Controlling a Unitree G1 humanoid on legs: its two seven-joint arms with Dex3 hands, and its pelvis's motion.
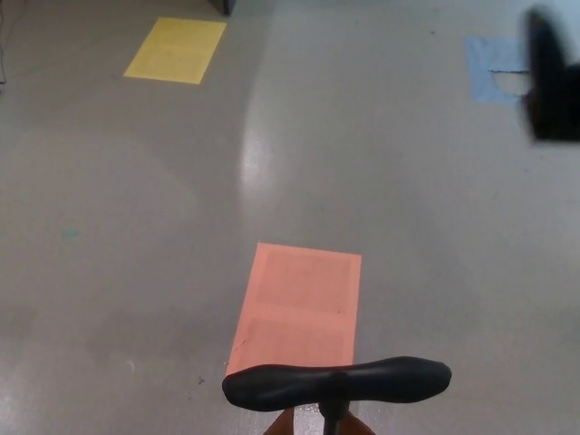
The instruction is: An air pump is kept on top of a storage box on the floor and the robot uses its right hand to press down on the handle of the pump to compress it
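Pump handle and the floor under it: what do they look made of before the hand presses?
The pump handle looks like moulded black plastic or hard rubber: matte, smoothly contoured T-bar, faint sheen only. The floor looks like sealed grey concrete or epoxy, glossy, given the bright light reflection. The right hand is too blurred to judge.
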